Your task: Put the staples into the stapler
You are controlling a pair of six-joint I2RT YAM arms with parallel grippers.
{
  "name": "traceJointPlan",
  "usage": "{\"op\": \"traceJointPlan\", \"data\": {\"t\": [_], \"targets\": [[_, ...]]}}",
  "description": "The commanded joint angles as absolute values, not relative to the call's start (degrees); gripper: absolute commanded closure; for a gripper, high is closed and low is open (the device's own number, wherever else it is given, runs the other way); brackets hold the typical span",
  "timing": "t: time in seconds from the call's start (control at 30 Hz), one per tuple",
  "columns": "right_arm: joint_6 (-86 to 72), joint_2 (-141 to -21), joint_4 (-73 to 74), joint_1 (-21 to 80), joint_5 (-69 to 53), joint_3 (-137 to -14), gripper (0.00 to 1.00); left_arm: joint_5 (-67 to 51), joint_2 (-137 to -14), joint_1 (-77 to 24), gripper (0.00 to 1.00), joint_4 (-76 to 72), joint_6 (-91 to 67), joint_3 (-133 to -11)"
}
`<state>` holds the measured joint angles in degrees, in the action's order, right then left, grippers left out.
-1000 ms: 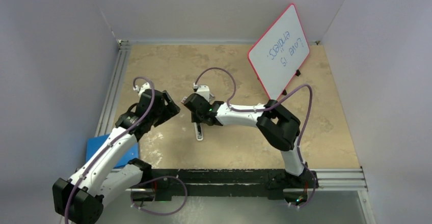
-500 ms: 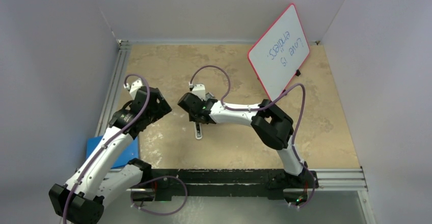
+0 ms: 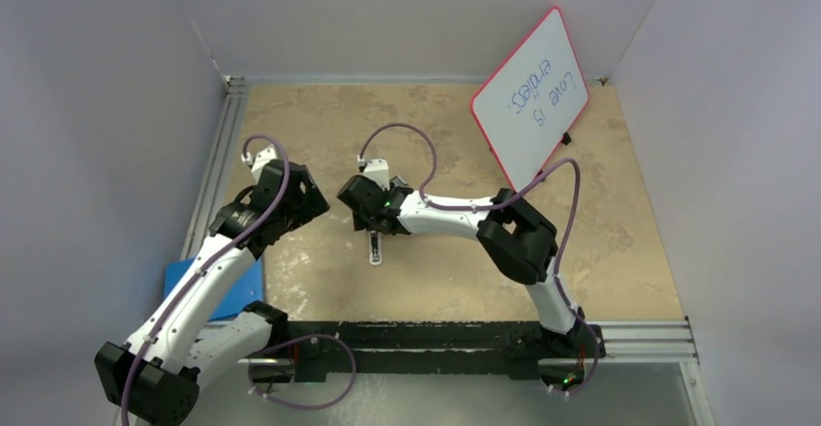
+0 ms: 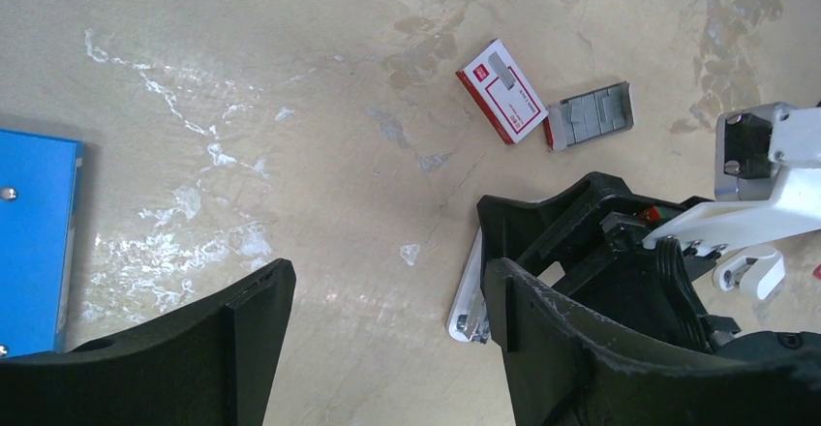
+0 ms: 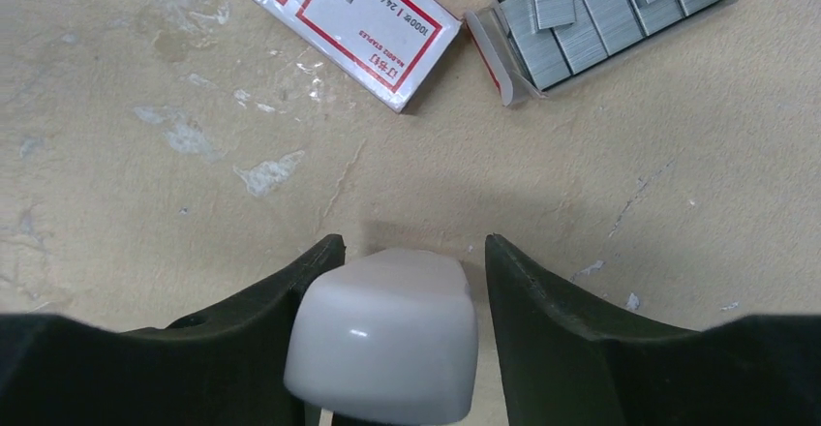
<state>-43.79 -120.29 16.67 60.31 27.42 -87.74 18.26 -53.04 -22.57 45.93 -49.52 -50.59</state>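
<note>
The white stapler lies on the tan table; its rounded end fills the space between my right gripper's fingers. My right gripper is open and straddles that end, the left finger against it and a thin gap at the right finger. The staples are grey strips in an open tray, with the red-and-white sleeve beside it, just beyond the stapler. My left gripper is open and empty above the table, left of the stapler's other end. The tray and sleeve lie beyond.
A blue box sits at the table's left near edge and also shows in the left wrist view. A red-framed whiteboard stands at the back right. White walls enclose the table.
My right gripper has shifted a little left over the stapler. My left gripper has drawn back to the left, away from the right gripper.
</note>
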Motion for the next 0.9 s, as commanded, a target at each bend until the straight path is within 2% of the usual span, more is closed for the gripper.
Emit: {"op": "traceJointPlan", "data": {"t": [0.0,0.33,0.47,0.63,0.73,0.87], "targets": [[-43.4,-114.4,14.3,60.2,26.2,-87.1,0.41,15.6,-53.4,-22.3,0.28,44.4,-46.4,-53.4],[-46.3,-97.3,7.2,60.2,28.6,-72.1,0.38,10.3,-48.0,-22.3,0.24,40.2,-44.1,-53.6],[-51.3,-90.8,12.0,59.6,38.6,-67.1,0.38,5.2,-46.7,-22.3,0.24,36.6,-43.0,-53.6],[-53.5,-83.2,16.4,52.1,42.2,-60.2,0.36,-4.9,-43.4,-22.3,0.23,26.4,-41.9,-50.6],[-53.5,-78.6,16.6,48.5,45.1,-56.4,0.31,-8.5,-43.3,-22.3,0.23,21.7,-41.1,-49.5],[-54.8,-77.1,16.6,41.8,43.3,-52.4,0.27,-14.4,-45.3,-22.3,0.22,17.0,-40.8,-48.0]]}}
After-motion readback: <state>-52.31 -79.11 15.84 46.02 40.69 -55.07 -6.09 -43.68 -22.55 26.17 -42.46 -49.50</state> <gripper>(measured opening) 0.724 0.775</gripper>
